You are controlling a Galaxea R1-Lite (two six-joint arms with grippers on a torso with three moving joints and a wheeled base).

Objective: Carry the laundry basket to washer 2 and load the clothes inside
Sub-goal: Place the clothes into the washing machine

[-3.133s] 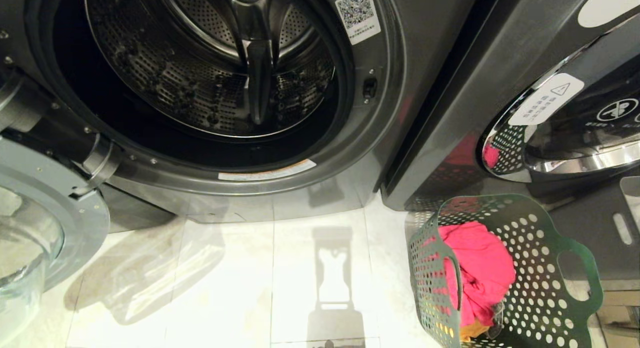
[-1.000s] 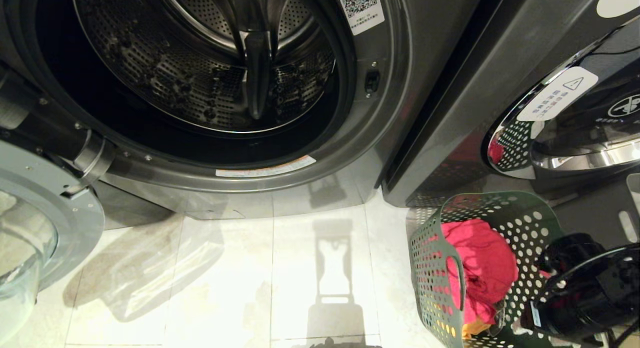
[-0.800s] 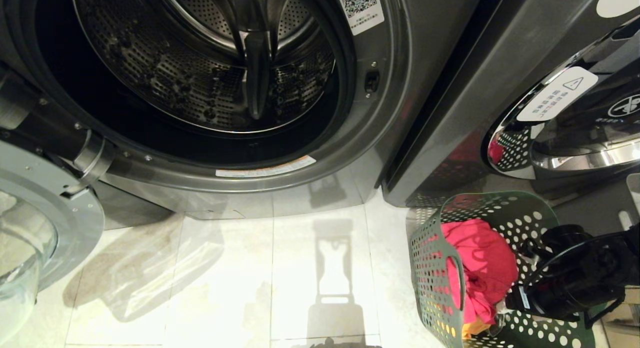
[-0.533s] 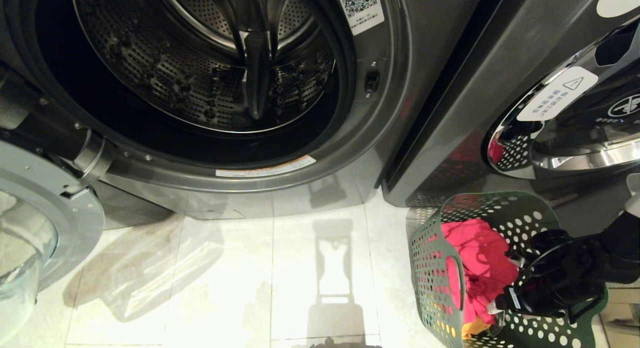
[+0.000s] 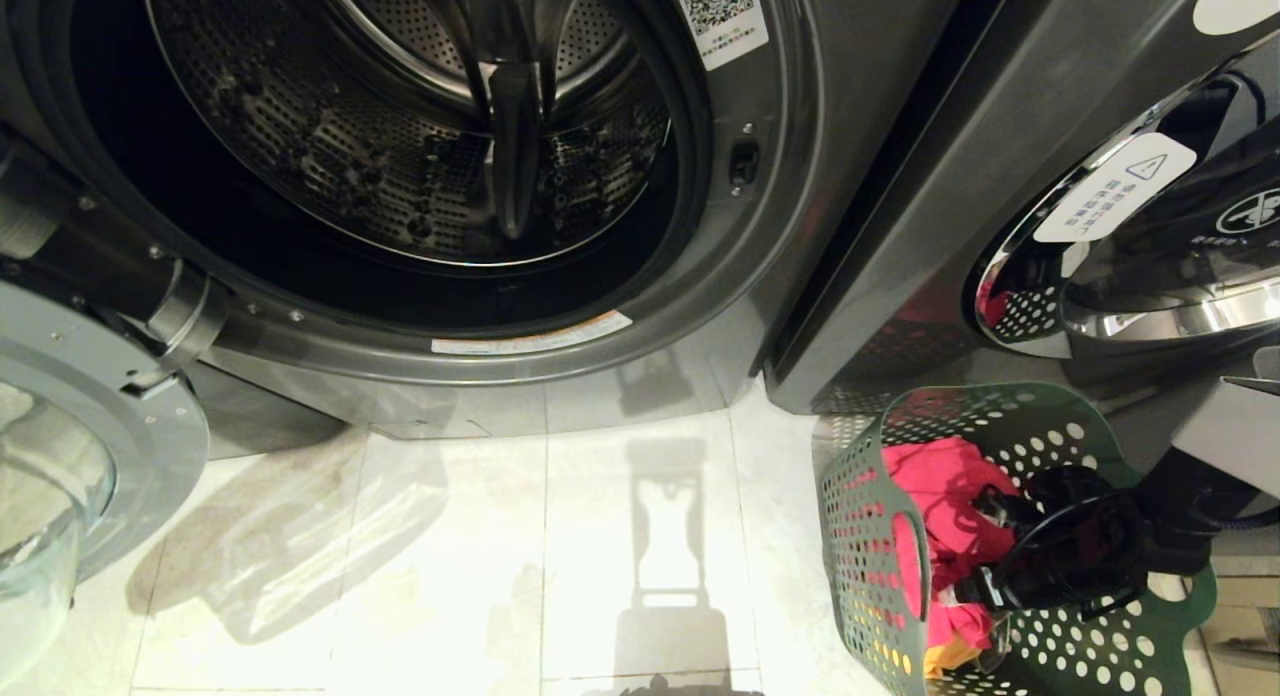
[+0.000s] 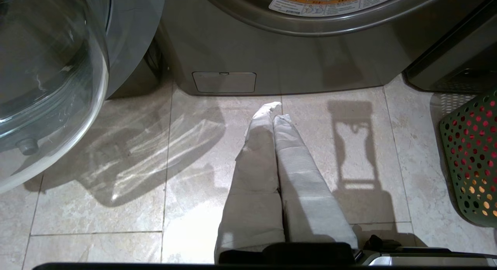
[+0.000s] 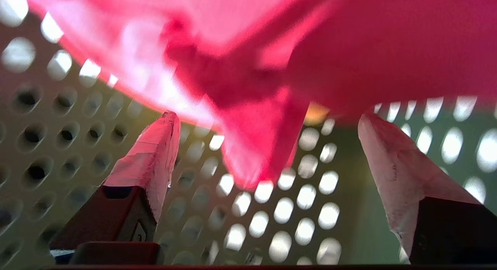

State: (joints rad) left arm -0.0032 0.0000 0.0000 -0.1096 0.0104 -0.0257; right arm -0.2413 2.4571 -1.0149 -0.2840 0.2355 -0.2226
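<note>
The laundry basket (image 5: 1010, 536) is a green plastic container whose walls are perforated with round holes; an oval handle slot is cut into its near-left wall. It stands upright on the tiled floor (image 5: 450, 566), open top facing up, directly in front of the closed right-hand machine (image 5: 1000, 176) and to the right of the open washer (image 5: 430, 156). In the head view its long axis runs roughly from the machines toward the robot.

Inside the basket lies a crumpled pink garment (image 5: 935, 496), bunched against the left wall. A yellow-orange item (image 5: 940, 661) shows beneath it at the near end; its shape cannot be determined.

The right gripper (image 5: 985, 566) is inside the basket, pointing toward the pink garment. In the right wrist view its jaws stand wide apart, with a hanging fold of the pink cloth (image 7: 256, 146) between the two fingers (image 7: 155, 153); nothing is clamped.

The left gripper (image 6: 273, 111) hangs over the floor in front of the open washer, jaws pressed together and empty.

The washer drum (image 5: 420, 106) is perforated metal. The washer door (image 5: 60, 456) is swung open at the left.
</note>
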